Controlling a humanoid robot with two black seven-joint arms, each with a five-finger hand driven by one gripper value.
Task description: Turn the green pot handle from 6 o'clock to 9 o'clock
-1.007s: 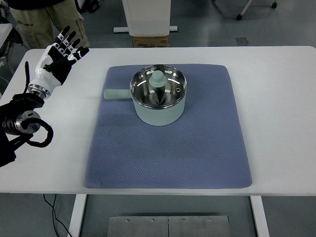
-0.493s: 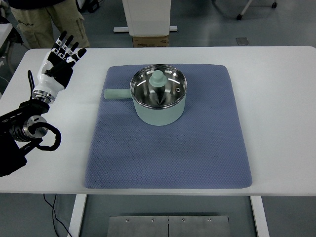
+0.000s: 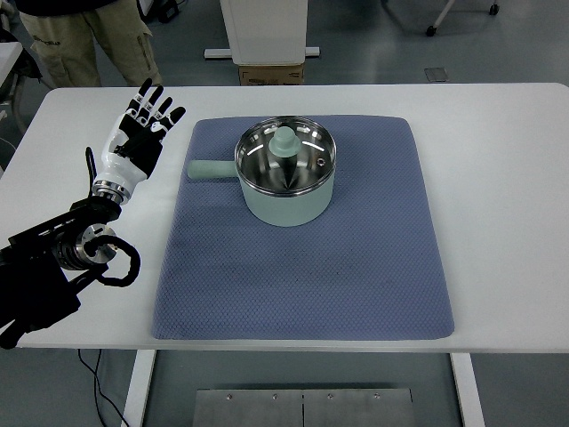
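Left robot hand [image 3: 140,138] nearer pot handle [image 3: 210,169], fingers splayed.

I am not finding any text, label, brand, number or sign that I can read; the brown cardboard box [image 3: 272,74] beyond the white table [image 3: 498,133] is showing only blurred marks.

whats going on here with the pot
A green pot sits on a blue mat on a white table, its handle pointing to the picture's left. The robot's left hand is open beside the mat's left edge, near the handle but not touching it. A person stands behind the table.
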